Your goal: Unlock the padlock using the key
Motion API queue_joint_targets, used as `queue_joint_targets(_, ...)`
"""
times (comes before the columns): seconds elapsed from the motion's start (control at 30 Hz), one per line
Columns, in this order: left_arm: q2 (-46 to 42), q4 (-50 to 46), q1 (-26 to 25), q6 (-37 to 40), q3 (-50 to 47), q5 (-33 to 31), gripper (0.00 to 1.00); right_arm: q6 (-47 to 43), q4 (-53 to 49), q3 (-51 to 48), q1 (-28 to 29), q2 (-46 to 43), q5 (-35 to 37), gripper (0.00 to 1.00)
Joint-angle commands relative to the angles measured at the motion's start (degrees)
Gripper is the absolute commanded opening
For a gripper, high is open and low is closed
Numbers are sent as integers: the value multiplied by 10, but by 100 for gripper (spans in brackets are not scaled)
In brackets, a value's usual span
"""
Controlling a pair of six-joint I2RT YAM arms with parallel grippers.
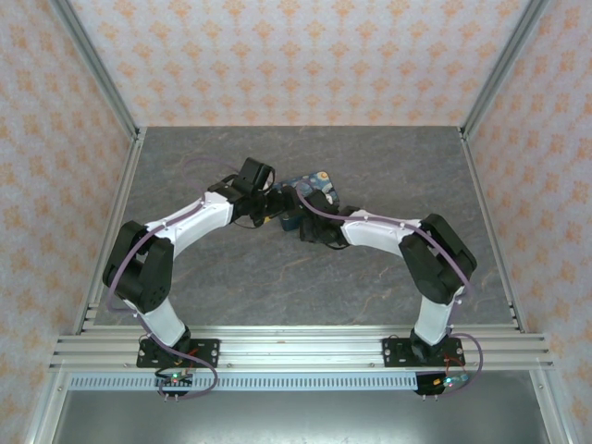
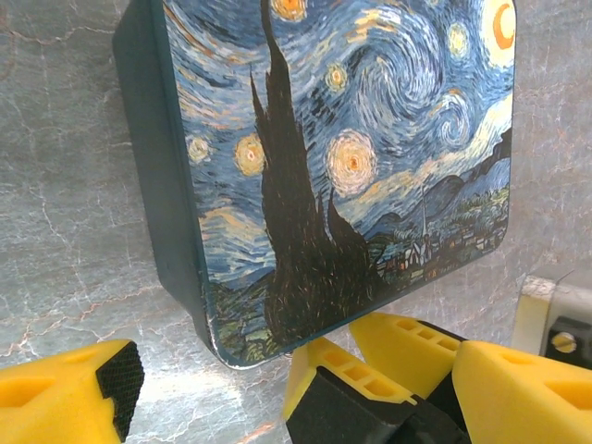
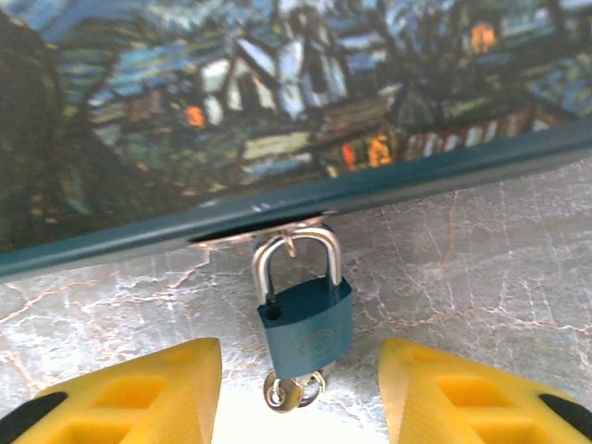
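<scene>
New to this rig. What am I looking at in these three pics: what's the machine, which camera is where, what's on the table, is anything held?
These are two small robot arms bolted side by side at the near edge of a grey table. Each arm ends in a two-finger tool.

The overhead picture comes from a fixed camera above and behind the arms. The other two come from a camera on each wrist, so the outer yellow fingers at the bottom are that arm's own.

On the table lies a dark-blue box with a starry-night print. A small teal padlock is hooked by its shackle to the box's edge. The metal at its lower end is possibly the key.

The left tool stands open at a corner of the box. The right tool is open with the padlock between its fingers, not touching it. Nothing is held.
</scene>
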Motion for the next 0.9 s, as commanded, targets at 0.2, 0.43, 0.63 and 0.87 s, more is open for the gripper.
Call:
queue_joint_targets(0.2, 4, 1, 10, 9, 9, 5, 88, -5, -30, 19, 3, 18, 32, 35)
queue_joint_targets(0.43, 2, 4, 12, 10, 4, 8, 88, -7, -28, 7, 3, 3, 33, 24)
queue_joint_targets(0.63, 2, -7, 13, 18, 1, -5, 88, -17, -16, -14, 3, -18, 27, 14)
queue_joint_targets(0.87, 2, -29, 12, 29, 2, -30, 88, -16, 7, -34, -2, -23, -2, 4)
